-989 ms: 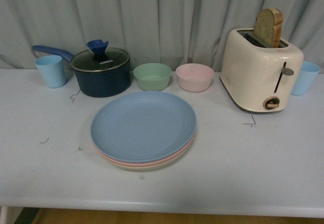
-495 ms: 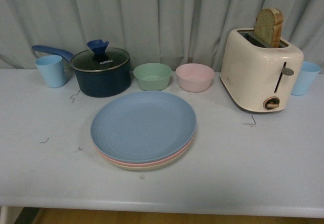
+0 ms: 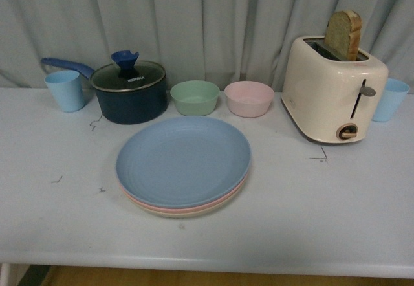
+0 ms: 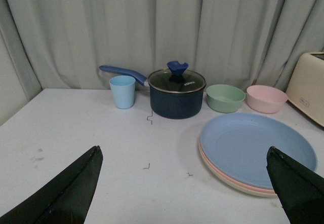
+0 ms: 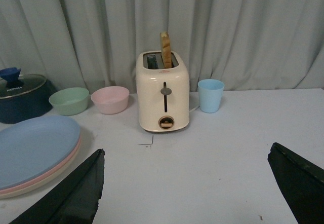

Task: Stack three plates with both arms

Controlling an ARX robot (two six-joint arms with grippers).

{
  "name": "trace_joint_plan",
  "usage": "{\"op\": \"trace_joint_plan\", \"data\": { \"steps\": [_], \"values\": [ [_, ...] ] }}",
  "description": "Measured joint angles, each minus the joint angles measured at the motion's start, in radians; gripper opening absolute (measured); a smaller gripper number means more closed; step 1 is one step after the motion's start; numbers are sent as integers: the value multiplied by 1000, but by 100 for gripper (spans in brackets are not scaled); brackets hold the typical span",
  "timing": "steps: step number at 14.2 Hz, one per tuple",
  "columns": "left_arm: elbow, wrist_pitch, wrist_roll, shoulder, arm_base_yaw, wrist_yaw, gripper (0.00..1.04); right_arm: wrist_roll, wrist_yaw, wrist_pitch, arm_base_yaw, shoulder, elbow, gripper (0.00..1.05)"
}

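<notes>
The three plates lie in one stack at the middle of the table. The light blue plate is on top, the pink plate's rim shows under it, and the beige plate's rim is at the bottom. The stack also shows in the left wrist view and the right wrist view. My left gripper is open and empty, above the table to the left of the stack. My right gripper is open and empty, above the table in front of the toaster. Neither arm shows in the front view.
Behind the stack stand a dark blue pot with a glass lid, a green bowl and a pink bowl. A cream toaster with bread stands at the right. Light blue cups stand at far left and far right.
</notes>
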Motion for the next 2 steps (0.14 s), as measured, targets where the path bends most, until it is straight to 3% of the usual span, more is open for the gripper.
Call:
{"op": "trace_joint_plan", "data": {
  "steps": [2],
  "values": [
    [0,0,0,0,0,0,98,0,0,0,0,0,0,98]
  ]
}}
